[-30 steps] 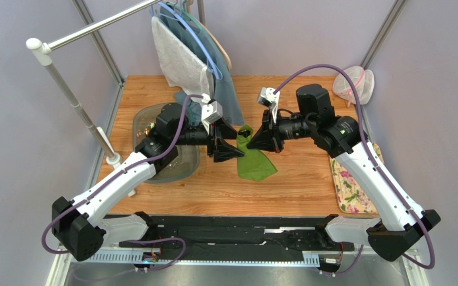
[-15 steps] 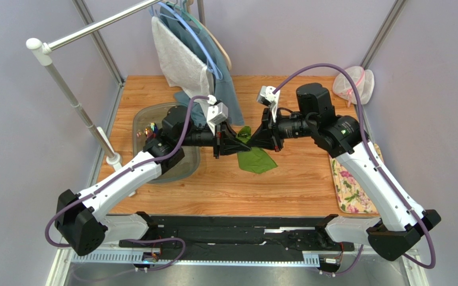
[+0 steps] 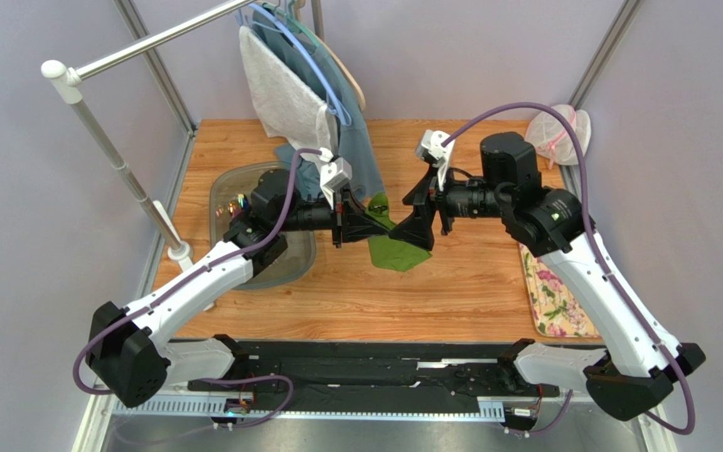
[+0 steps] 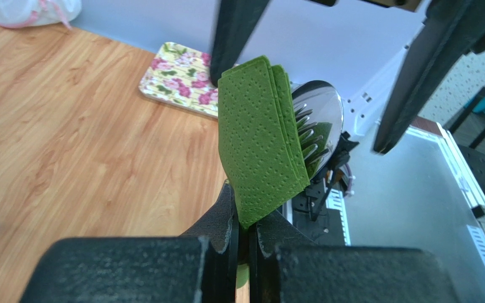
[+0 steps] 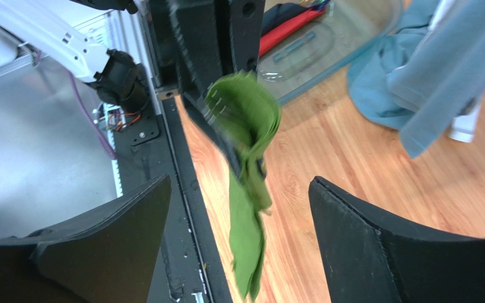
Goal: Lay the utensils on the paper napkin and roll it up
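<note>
Left jaws pressed together, pinching the middle of the paper napkin [image 4: 257, 139]. The bundle is held in the air above the worktop [image 3: 337, 292], long axis roughly upright. Spoon [image 4: 324, 107] and fork [image 4: 307, 136] are tucked inside. Right jaws spread wide, facing it, its middle in line with their gap. Loose tail hangs down.

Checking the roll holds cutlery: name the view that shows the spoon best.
The left wrist view: the spoon bowl sticks out behind the folded napkin, with the fork tines against it. The right wrist view shows only the blurred napkin. In the top view the spoon cannot be made out.
</note>
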Available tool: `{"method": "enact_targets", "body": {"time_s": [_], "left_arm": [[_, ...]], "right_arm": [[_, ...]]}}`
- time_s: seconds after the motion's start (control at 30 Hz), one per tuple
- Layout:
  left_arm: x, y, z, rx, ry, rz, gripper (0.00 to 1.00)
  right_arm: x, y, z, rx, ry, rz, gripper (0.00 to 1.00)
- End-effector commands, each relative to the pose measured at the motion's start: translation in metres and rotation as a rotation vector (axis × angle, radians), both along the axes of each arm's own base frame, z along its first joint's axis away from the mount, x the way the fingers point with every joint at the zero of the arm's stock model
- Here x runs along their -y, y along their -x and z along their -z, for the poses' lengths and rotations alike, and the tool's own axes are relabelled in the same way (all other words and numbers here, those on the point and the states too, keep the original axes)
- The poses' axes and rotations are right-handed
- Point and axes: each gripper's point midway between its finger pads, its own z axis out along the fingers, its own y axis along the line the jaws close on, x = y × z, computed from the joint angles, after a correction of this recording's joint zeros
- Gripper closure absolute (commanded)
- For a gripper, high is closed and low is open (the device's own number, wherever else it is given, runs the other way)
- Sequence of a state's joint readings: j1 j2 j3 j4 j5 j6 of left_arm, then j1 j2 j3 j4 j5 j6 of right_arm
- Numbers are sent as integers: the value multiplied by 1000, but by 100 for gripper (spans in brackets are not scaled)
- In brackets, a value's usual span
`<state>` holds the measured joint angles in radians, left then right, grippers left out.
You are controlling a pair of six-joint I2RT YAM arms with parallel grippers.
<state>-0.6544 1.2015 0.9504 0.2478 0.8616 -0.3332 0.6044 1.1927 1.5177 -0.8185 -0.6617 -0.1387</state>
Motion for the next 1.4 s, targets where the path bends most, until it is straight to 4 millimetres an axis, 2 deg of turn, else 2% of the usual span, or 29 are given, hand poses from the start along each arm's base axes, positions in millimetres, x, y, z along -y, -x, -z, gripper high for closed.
{"method": "enact_targets", "body": {"time_s": [0.0,0.1,0.23,0.4,0.5,0.57,0.6,0.67,0.7,0.8,1.07,1.3,1.37], "left_arm": [[-11,-11,-41,57,85,-50,100],[-16,-15,-55,62,104,-56,100],[-18,-9,-68,78,121,-29,100],[-21,-1,-72,85,122,1,100],[-22,5,-72,88,121,18,100],[-23,8,-72,95,121,25,100],[-23,9,-72,95,120,28,100],[-24,10,-71,92,116,37,100],[-24,11,-71,92,116,37,100],[-24,13,-73,101,119,51,100],[-21,48,-77,146,118,235,100],[-21,54,-88,182,140,227,100],[-20,57,-91,188,144,238,100]], "right_arm": [[20,0,-6,86,19,73,15],[33,3,10,70,62,98,19],[47,5,39,45,118,127,25],[51,9,45,41,126,124,28],[50,9,44,44,122,118,39],[50,11,42,45,115,107,52],[49,12,42,45,112,98,62],[47,15,40,47,103,77,72],[46,15,40,48,102,72,82],[45,15,42,51,106,60,100],[33,-3,42,65,109,40,100],[19,-14,49,53,74,16,100],[12,-16,46,42,37,6,100]]}}
